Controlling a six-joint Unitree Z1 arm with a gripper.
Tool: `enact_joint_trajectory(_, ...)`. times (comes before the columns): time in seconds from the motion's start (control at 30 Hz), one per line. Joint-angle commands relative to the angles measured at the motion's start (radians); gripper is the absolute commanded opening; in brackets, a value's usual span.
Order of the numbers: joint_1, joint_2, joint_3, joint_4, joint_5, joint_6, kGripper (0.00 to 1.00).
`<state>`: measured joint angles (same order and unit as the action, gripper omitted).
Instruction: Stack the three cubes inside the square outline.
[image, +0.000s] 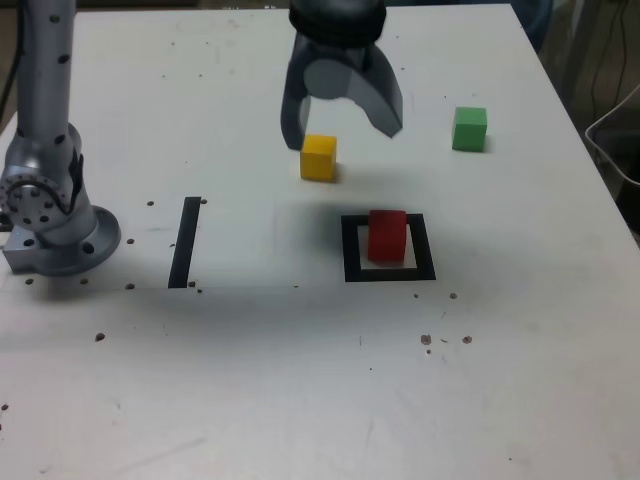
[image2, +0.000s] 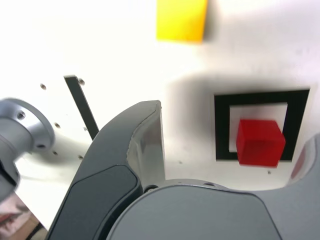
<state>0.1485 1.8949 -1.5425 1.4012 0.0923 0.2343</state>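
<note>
The gripper (image: 342, 132) is held wide open above the bench (image: 520, 390), with nothing gripped. In the exterior view, the yellow cube (image: 318, 158) is seen just beyond its fingertips. The red cube (image: 387, 236) is set inside the black square outline (image: 427, 262), right of the bench's middle. The green cube (image: 469, 129) is placed toward the bench's far right corner. The black strip (image: 185, 242) is laid nearer the bench's left edge, beside the arm's base (image: 65, 245).
</note>
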Motion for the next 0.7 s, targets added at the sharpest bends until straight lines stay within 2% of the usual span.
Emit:
enact_joint_trajectory(0.0,0.028,-0.008,0.018,-0.006,0.014,0.024,0.99)
enact_joint_trajectory(0.2,0.123,-0.011,0.082,-0.048,0.027,0.094,0.99)
enact_joint_trajectory(0.43,0.206,-0.008,0.186,-0.159,0.044,0.144,0.99)
enact_joint_trajectory(0.67,0.239,0.048,0.201,-0.231,0.040,0.177,0.95)
